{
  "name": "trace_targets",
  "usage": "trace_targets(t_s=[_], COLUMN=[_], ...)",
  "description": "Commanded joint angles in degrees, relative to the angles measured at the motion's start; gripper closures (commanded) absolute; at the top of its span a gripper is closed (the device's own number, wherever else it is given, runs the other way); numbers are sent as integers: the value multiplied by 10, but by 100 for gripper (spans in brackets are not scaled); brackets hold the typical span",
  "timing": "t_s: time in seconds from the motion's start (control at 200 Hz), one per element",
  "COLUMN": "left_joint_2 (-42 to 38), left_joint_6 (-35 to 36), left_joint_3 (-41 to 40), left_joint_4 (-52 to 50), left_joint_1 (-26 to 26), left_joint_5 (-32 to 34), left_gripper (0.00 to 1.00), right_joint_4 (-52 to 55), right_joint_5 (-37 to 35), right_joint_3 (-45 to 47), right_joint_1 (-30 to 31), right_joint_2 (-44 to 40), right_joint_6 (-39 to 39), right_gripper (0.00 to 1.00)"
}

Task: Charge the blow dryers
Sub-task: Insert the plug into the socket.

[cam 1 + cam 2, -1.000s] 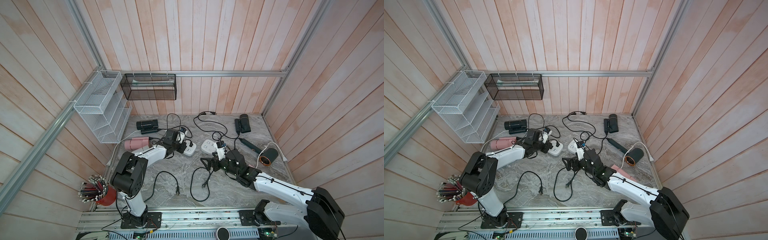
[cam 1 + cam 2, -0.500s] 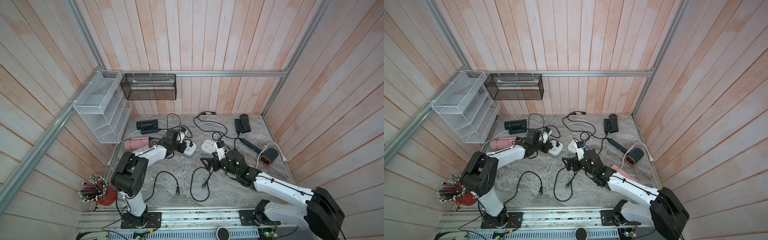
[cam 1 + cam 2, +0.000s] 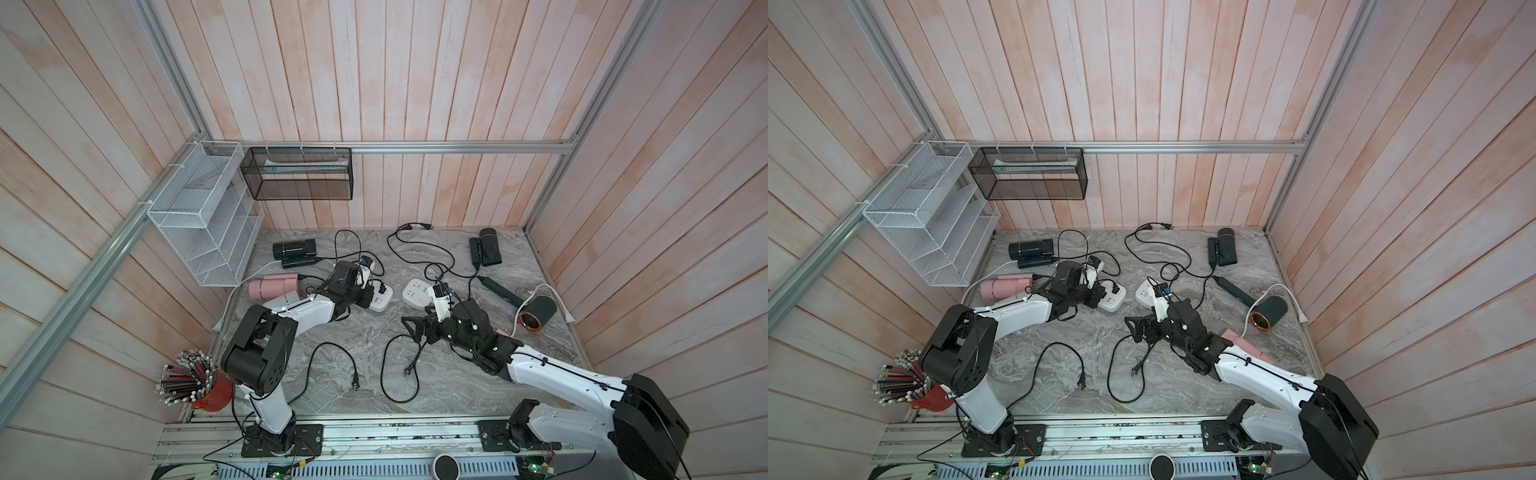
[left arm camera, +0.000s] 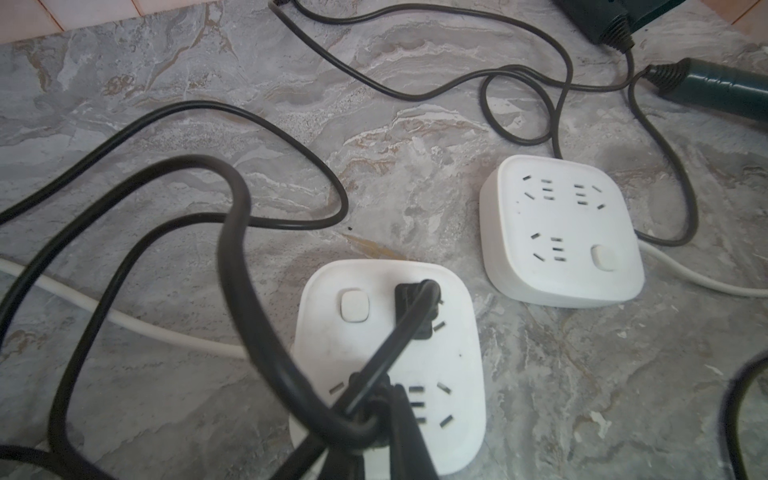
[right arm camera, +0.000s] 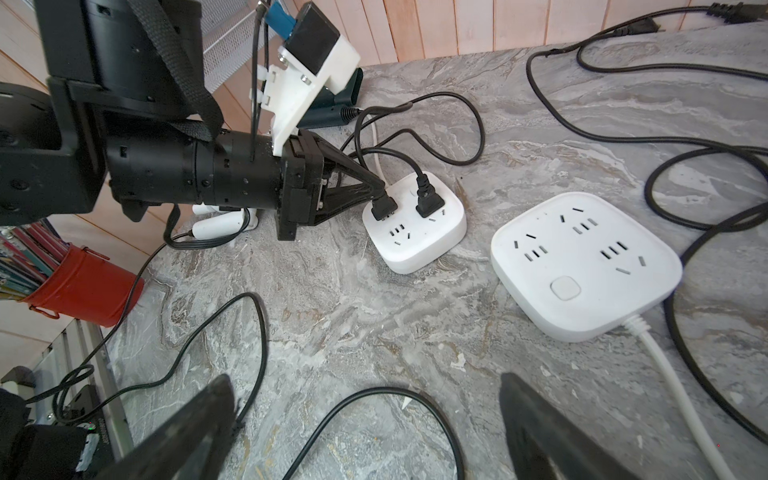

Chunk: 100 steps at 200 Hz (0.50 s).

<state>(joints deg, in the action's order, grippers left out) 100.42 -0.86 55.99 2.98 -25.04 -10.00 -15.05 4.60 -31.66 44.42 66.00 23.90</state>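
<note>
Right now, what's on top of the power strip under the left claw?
On the power strip: a seated black plug and a second plug gripped by the left claw. A third socket is bare. The gripped plug's prongs are hidden.

pretty much zero change since a second ago, left claw (image 5: 379, 198) and right claw (image 5: 365, 380) frozen, nothing shifted on the counter (image 3: 357, 328)

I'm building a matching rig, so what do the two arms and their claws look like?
The left arm and right arm share white link shells, bulky black joint housings and thin black cables tied alongside. The left claw and right claw are black, each with two tapering fingers. A white bracket at the left wrist carries a black camera with a blue connector.
</note>
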Motion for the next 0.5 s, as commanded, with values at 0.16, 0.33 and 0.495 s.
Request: trace_targets(t_s=[0.16,0.33,0.495], left_joint_2=[-18,-5,13], left_joint_6=[-48,-42,-53], left_joint_3=[-52,-48,-43], left_joint_4=[-35,-42,-44], left_joint_1=[-14,-14,-16], left_joint_5=[0,9,4], left_gripper=[92,92,92], right_joint_4=[-9,-16,-12], right_joint_5=[7,13,11], right_joint_3=[10,6,10], right_joint_1=[-5,-4,-4], right_joint_2=[-5,4,-1], right_joint_6=[5,8,8], right_gripper=[0,0,0])
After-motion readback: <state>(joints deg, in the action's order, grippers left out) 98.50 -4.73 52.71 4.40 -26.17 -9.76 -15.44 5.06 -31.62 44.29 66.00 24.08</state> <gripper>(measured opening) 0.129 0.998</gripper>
